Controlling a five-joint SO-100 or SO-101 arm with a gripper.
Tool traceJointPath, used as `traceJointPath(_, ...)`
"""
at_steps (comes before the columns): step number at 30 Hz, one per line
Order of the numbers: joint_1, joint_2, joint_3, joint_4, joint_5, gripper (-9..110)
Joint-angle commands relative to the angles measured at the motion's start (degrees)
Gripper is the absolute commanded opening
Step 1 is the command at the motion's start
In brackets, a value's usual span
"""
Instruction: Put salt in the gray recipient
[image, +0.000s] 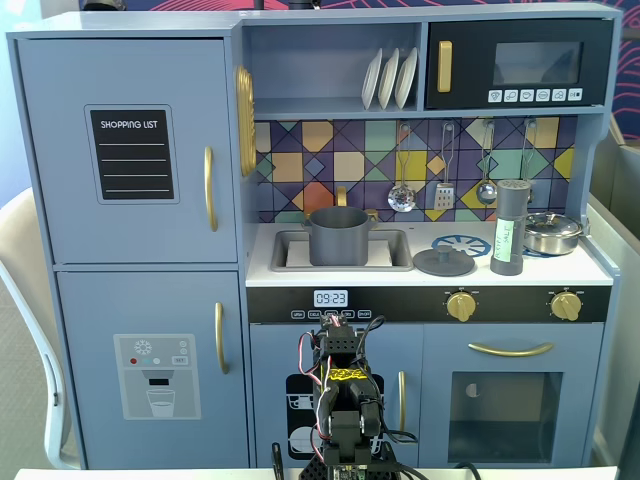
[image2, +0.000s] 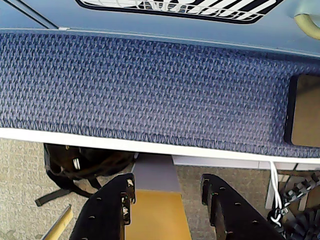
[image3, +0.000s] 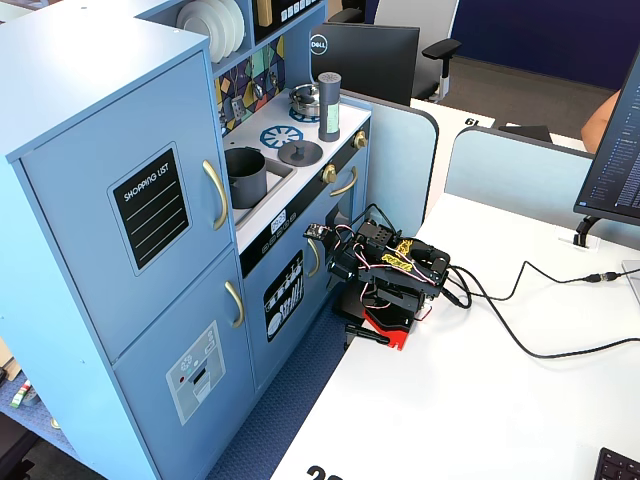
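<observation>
The salt shaker (image: 510, 226), a tall gray cylinder, stands upright on the toy kitchen's counter at the right; it also shows in the other fixed view (image3: 329, 105). The gray pot (image: 338, 235) sits in the sink (image3: 245, 177), uncovered. Its flat gray lid (image: 444, 262) lies on the counter between pot and shaker. My arm (image: 340, 400) is folded low on the white desk in front of the kitchen (image3: 392, 272), far below the counter. In the wrist view my gripper (image2: 167, 200) is open and empty, pointing down past the desk edge at the floor.
A silver pan (image: 552, 232) sits right of the shaker. Utensils (image: 402, 195) hang above the counter. A blue fabric panel (image2: 150, 85) and a black bag (image2: 85, 162) on the floor show in the wrist view. Cables (image3: 540, 350) run across the desk.
</observation>
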Motion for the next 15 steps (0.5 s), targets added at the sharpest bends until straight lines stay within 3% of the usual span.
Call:
traceJointPath(1, -1.8, 0.7, -0.2, 0.0, 1.1, 0)
traceJointPath(15, -1.2, 0.7, -0.2, 0.0, 0.8, 0)
